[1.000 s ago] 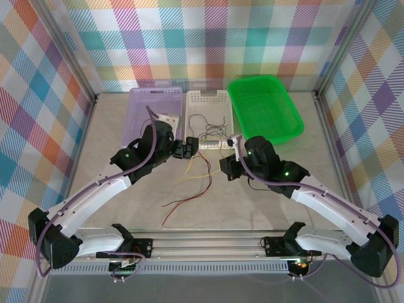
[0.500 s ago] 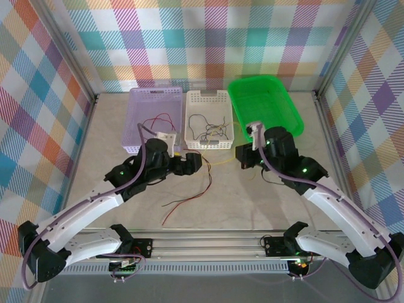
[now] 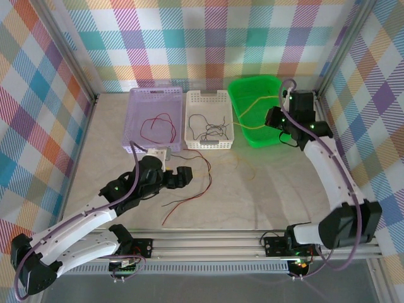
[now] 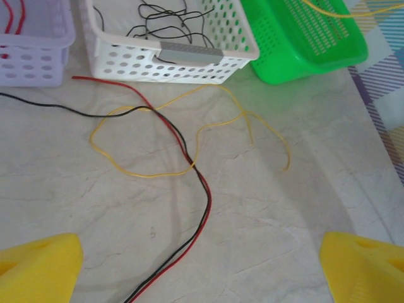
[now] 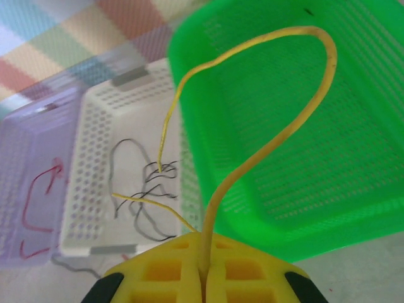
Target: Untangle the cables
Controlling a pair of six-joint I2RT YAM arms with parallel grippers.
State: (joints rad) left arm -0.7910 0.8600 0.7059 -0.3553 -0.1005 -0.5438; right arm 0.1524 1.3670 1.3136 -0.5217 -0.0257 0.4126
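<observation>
Between the right fingers (image 5: 170, 274), whose yellow pads are pressed together, a thin yellow wire (image 5: 323, 91) is pinched. It rises from the pads in a tall arch over the bright green perforated plastic tray (image 5: 328, 189) at the back right of the pale marbled counter (image 3: 284, 183). From above, the same strand runs leftward across that tray. The left fingers (image 4: 38, 268) stand wide apart with nothing between them (just bare counter below), well above the counter, left of centre. Just ahead of them a thin red wire (image 4: 113, 88) and a thin black wire (image 4: 44, 103) lie loose on the counter, meeting and then running side by side toward the near edge. A second yellow wire (image 4: 145, 175) loops across both of them. Behind these sits a white perforated plastic basket (image 3: 218, 96) holding a small tangle of black wires (image 3: 208, 129). Beside it on the left is a lilac perforated plastic basket (image 3: 154, 93) with a curled red wire (image 3: 158, 126) inside.
</observation>
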